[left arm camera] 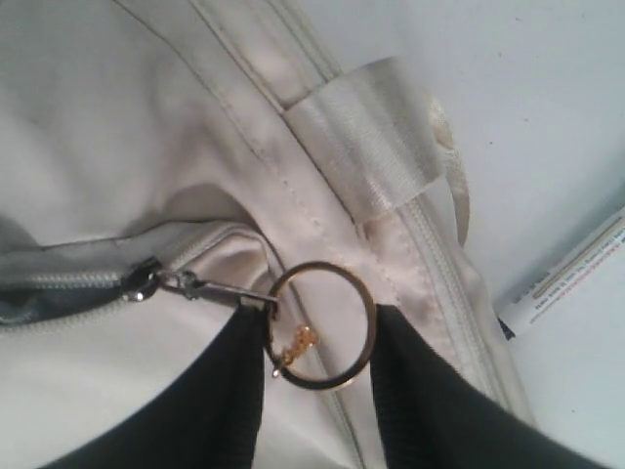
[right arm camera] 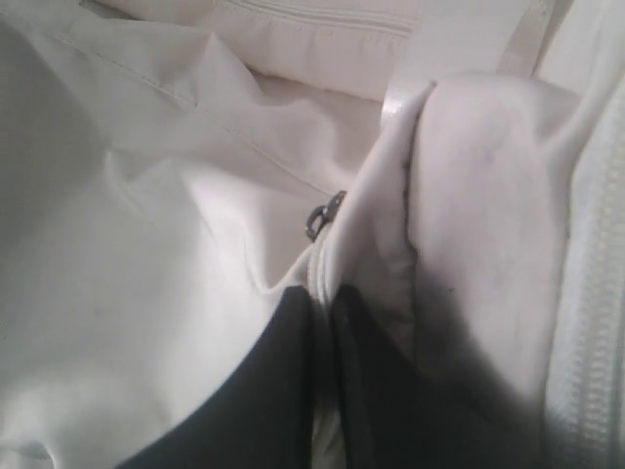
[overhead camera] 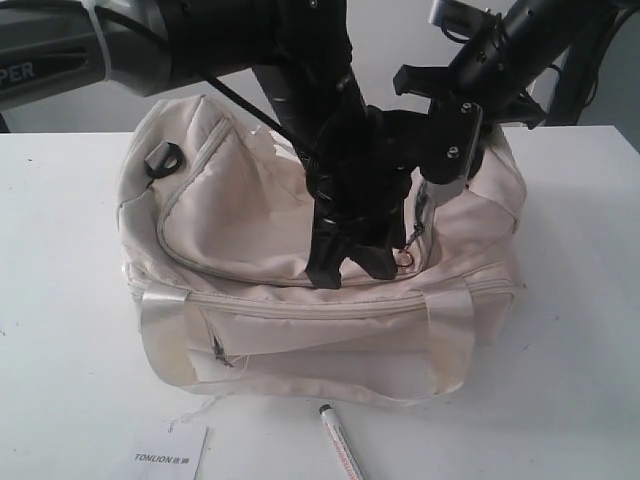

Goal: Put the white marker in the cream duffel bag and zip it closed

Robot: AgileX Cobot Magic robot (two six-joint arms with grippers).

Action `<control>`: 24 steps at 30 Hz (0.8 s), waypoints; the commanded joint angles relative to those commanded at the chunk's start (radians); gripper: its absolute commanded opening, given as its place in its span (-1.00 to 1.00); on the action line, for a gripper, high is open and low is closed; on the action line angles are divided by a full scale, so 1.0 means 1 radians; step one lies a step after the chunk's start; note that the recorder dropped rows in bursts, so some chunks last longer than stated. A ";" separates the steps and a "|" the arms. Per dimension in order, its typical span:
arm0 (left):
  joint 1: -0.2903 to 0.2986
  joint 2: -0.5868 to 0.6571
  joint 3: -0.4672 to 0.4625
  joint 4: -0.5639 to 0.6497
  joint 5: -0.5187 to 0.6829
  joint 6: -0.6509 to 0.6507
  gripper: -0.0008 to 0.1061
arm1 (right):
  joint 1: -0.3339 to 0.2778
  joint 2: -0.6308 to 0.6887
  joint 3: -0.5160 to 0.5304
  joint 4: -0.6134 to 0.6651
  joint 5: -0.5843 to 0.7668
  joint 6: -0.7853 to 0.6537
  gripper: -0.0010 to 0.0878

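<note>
1. Currently the left tool (left arm camera: 320,332) appears to pinch the gold pull ring (left arm camera: 372,311) of the cream duffel bag (overhead camera: 300,330). The right tool (right arm camera: 322,303) is clamped on a fold of bag fabric beside the zipper.
2. Best handling, by my judgement: draw the ring along the zipper's curve while the right tool keeps the cloth taut.
3. White marker (overhead camera: 340,445) lies on the worktop (overhead camera: 560,380) just in front of the bag, apart from both tools and not yet inside.

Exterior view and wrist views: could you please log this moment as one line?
left fingers pinch gold ring | right fingers pinch cream duffel bag | white marker on table, outside bag
</note>
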 joint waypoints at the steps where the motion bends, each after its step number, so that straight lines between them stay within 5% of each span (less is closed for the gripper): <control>1: 0.000 0.000 0.000 0.000 0.007 0.000 -0.99 | 0.000 0.000 0.000 0.000 0.000 0.000 -0.98; 24: 0.000 0.000 0.000 0.163 0.073 -0.176 -0.99 | 0.000 0.000 0.000 -0.002 0.006 0.000 -0.98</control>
